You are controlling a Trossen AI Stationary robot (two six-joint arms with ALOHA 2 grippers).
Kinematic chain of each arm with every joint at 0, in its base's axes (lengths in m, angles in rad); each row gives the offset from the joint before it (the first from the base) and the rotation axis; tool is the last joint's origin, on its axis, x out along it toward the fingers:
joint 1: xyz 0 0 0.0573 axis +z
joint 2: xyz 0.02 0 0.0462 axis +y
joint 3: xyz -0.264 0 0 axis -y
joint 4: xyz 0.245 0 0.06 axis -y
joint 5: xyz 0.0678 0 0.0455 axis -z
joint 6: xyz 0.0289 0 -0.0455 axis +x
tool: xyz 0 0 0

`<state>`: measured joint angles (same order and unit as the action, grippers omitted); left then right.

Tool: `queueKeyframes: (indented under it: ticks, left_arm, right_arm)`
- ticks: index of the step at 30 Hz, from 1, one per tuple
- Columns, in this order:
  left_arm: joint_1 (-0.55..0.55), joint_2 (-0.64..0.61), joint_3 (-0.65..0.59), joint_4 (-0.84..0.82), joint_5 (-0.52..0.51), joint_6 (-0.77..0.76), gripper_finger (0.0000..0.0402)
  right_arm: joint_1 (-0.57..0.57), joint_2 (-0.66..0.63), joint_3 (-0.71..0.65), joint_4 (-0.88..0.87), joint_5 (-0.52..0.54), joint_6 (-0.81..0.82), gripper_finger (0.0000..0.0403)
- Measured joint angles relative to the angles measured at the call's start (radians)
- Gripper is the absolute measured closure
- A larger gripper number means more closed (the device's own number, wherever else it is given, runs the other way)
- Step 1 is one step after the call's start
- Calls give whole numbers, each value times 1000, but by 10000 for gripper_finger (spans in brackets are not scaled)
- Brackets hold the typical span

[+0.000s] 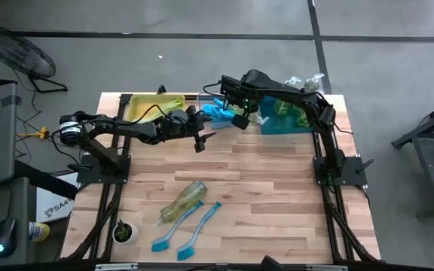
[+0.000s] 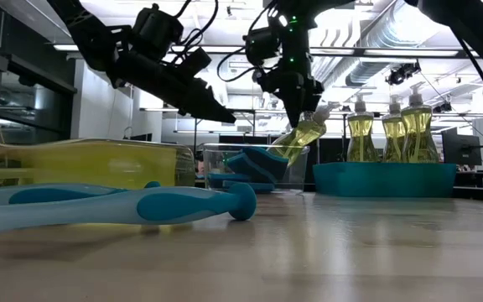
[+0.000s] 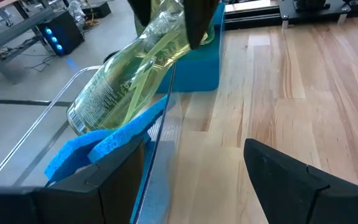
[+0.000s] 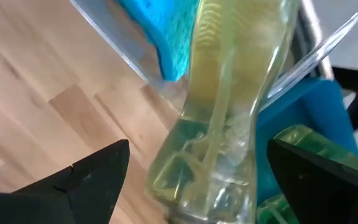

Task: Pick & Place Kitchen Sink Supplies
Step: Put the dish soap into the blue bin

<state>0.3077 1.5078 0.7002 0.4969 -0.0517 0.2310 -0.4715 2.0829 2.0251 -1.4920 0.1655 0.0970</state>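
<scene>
- right gripper [image 2: 302, 107] wide, fingers either side of tilted soap bottle [image 2: 298, 137] leaning in clear bin [image 2: 212, 155] on blue sponges [image 2: 254, 165]
- left gripper [image 1: 200, 138] partly open, empty, above surface [image 1: 262, 181] beside bin

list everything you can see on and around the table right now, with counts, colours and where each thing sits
soap bottle: one, clear yellow-green, lying at the front of the table
soap bottle in clear bin: one, yellow-green, leaning tilted in the bin
soap bottles in teal bin: three, yellow-green, upright
dish brushes: two, blue, beside the lying bottle
sponges: blue, count unclear, in the clear bin
yellow bin: one, back left
clear bin: one, back middle
teal bin: one, back right
potted plant: one, green, front left corner
table: one, light wood
left gripper: open, beside the clear bin
right gripper: open, around the tilted bottle
</scene>
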Motion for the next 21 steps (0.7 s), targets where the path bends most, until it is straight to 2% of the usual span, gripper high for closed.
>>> queueKeyframes:
  ticks: [7,21]
  left_arm:
    - [0,0,0,0,0,-1,133]
    - [0,0,0,-12,0,-7,133]
  right_arm:
    - [-5,1,-2,-28,-1,28,29]
    - [-6,1,-104,24,-13,34,36]
